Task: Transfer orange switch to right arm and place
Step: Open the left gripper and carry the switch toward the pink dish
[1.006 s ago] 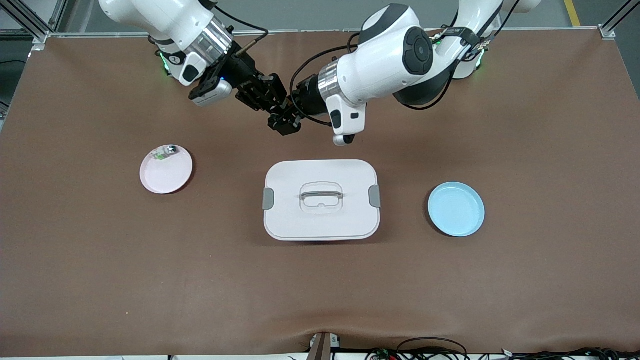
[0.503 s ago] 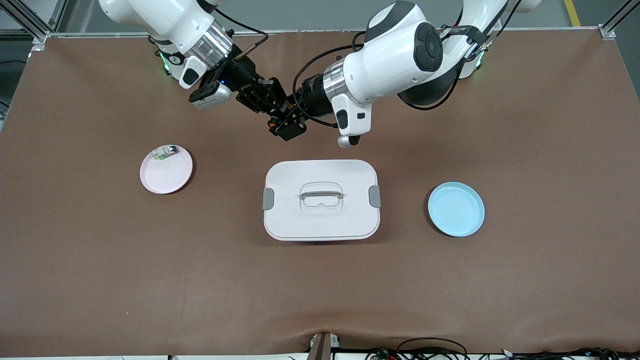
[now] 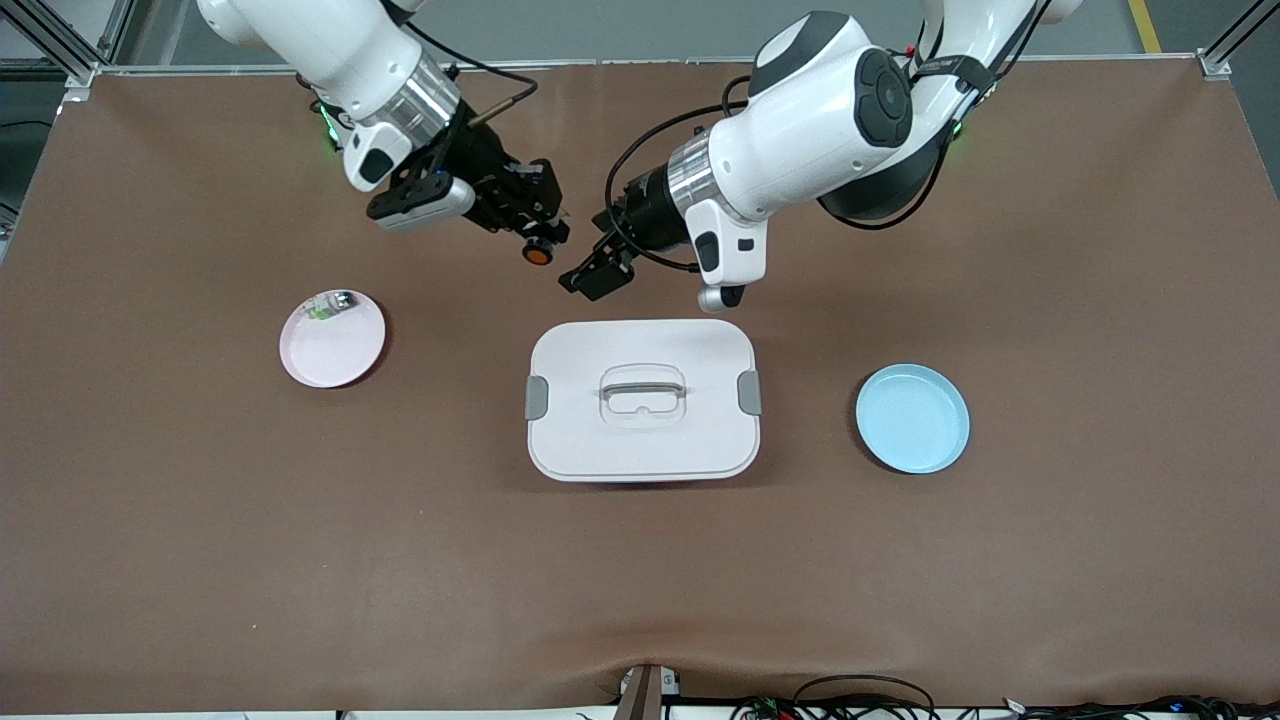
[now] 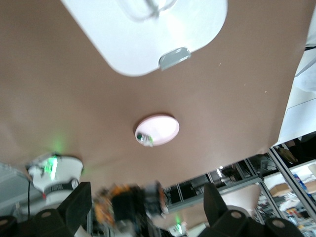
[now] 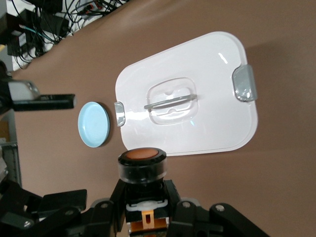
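Note:
The orange switch [image 3: 538,252] hangs over the bare mat between the pink plate and the white box, with my right gripper [image 3: 533,232] shut on it. In the right wrist view the switch [image 5: 141,162] shows a round orange face in a black ring, its body clamped between the right gripper's [image 5: 142,190] fingers. My left gripper [image 3: 592,279] stands open with nothing in it, just beside the switch toward the left arm's end, above the box's edge. In the left wrist view its fingers [image 4: 75,206] are spread wide, and the switch [image 4: 106,210] shows blurred and apart from them.
A white lidded box [image 3: 600,455] with a clear handle sits mid-table. The pink plate [image 3: 335,355], toward the right arm's end, holds a small green-and-silver part [image 3: 325,305]. A blue plate [image 3: 912,418] lies toward the left arm's end.
My left gripper has opened wider and drawn back toward its own end. The right gripper has carried the switch a little toward the right arm's end.

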You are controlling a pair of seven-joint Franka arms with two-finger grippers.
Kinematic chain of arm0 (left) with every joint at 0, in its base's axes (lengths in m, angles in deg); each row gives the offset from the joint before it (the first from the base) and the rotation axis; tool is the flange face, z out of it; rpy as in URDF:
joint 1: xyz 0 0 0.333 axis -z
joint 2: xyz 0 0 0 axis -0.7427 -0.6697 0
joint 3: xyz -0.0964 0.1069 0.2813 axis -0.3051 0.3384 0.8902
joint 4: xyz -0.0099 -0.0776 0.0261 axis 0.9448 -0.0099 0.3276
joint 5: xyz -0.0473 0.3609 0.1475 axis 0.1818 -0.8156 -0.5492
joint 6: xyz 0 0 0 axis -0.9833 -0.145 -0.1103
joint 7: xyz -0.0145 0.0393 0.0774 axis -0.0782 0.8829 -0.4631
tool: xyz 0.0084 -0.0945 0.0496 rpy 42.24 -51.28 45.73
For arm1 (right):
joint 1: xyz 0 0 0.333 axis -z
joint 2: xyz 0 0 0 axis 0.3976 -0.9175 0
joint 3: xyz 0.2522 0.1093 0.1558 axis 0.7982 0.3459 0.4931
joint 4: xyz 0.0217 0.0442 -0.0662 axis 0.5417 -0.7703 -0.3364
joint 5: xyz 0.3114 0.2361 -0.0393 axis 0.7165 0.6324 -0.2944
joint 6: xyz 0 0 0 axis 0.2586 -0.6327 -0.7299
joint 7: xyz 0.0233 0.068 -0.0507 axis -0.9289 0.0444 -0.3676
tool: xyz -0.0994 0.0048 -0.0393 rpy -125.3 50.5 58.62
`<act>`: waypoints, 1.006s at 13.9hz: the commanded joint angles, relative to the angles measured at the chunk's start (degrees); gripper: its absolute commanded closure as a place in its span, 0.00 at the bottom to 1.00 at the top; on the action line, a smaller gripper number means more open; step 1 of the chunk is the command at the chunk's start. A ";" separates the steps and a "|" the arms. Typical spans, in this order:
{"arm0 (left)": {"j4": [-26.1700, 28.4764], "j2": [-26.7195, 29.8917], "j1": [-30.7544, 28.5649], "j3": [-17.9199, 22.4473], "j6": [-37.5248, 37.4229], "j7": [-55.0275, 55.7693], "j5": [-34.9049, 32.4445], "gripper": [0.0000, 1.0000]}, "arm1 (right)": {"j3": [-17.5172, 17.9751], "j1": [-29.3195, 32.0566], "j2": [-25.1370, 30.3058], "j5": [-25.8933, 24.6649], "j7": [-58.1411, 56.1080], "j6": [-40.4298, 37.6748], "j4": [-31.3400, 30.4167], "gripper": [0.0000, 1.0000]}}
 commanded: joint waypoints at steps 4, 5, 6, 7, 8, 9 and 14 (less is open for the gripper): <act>3.34 0.61 -2.36 0.19 -2.24 -13.26 -9.20 0.00 | 0.38 5.84 -4.98 -3.65 -17.77 -6.79 5.46 1.00; 3.43 0.61 -2.90 0.19 -3.82 -16.42 -10.08 0.00 | 0.38 6.19 -5.07 -3.65 -19.53 -8.01 5.46 1.00; 3.34 0.61 -3.86 0.19 -6.18 -19.33 -11.48 0.00 | 0.38 6.89 -5.07 -4.26 -22.42 -9.24 5.46 1.00; 3.34 0.70 -5.09 0.19 -8.47 -21.70 -13.58 0.00 | 0.38 7.86 -5.16 -5.75 -26.71 -10.04 5.46 1.00; 3.26 0.87 -5.62 0.19 -10.84 -24.25 -15.60 0.00 | 0.38 9.00 -5.42 -7.59 -32.58 -11.00 5.46 1.00; 3.25 0.96 -6.85 0.19 -13.22 -26.71 -18.14 0.00 | 0.38 9.97 -5.68 -8.39 -38.64 -13.10 5.38 1.00; 3.25 2.54 -12.29 0.19 -22.72 -29.72 -26.34 0.00 | 0.38 16.29 -5.07 -16.37 -56.25 -21.11 5.11 1.00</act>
